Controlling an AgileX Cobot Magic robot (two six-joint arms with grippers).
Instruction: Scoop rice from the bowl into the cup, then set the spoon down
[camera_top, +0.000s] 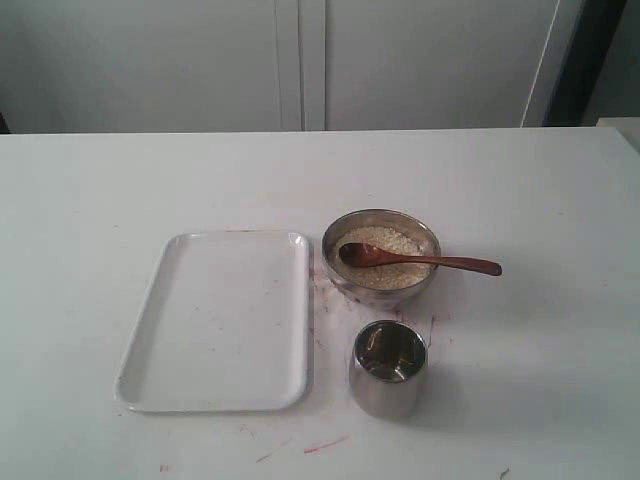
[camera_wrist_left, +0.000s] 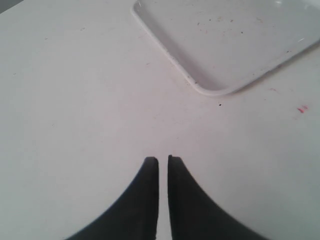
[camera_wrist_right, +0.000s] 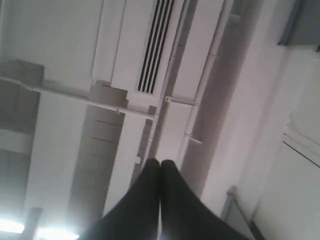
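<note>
The silver bowl (camera_top: 343, 287) stands mid-table in the exterior view, filled with pale rice (camera_top: 388, 239). The dark wooden spoon (camera_top: 430, 263) rests in it, head on the rice and handle sticking out over the rim to the right. The steel cup (camera_top: 386, 388) stands upright just in front of the bowl. Neither arm shows in the exterior view. My left gripper (camera_wrist_left: 163, 159) hangs over bare table with its fingers almost together and nothing between them. My right gripper (camera_wrist_right: 160, 162) is shut on nothing and points up at the ceiling.
A white rectangular tray (camera_top: 215, 320) lies to the left of the bowl and cup; its corner (camera_wrist_left: 215, 90) also shows in the left wrist view. Small reddish marks dot the white table (camera_top: 520, 200) around the cup.
</note>
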